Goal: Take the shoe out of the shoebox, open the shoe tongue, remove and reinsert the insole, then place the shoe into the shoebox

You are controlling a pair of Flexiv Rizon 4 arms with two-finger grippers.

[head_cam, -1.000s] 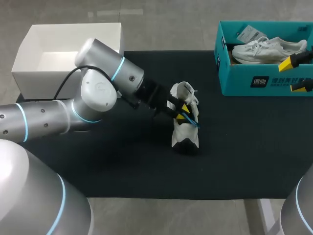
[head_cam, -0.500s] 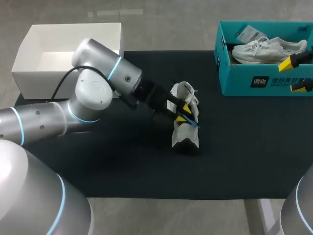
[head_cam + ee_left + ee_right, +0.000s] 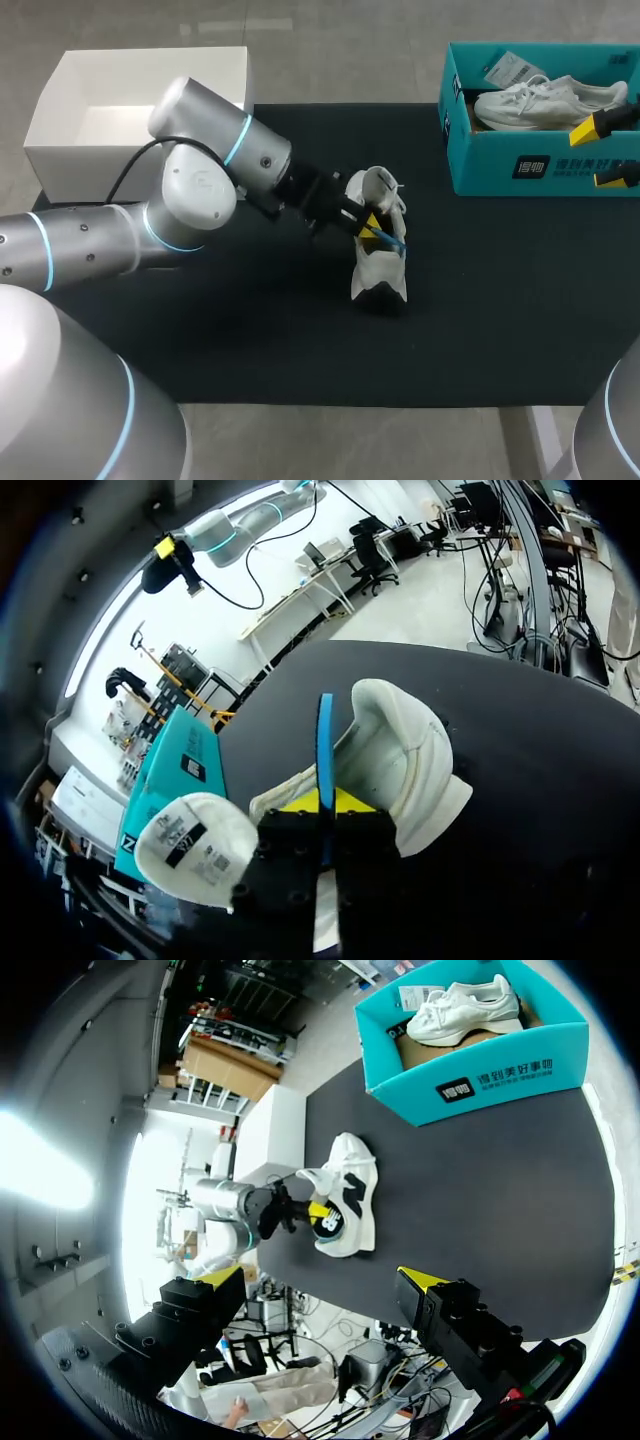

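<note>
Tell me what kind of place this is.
Probably a robot lab bench: left arm over a black mat, its pincer gripping a blue insole in a white shoe, teal shoebox nearby.

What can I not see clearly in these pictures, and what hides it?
- Head view: the left gripper covers where the insole enters the shoe.
- Left wrist view: the insole shows edge-on, its lower end behind the gripper.
- Head view: the right gripper is cut off by the edge.
</note>
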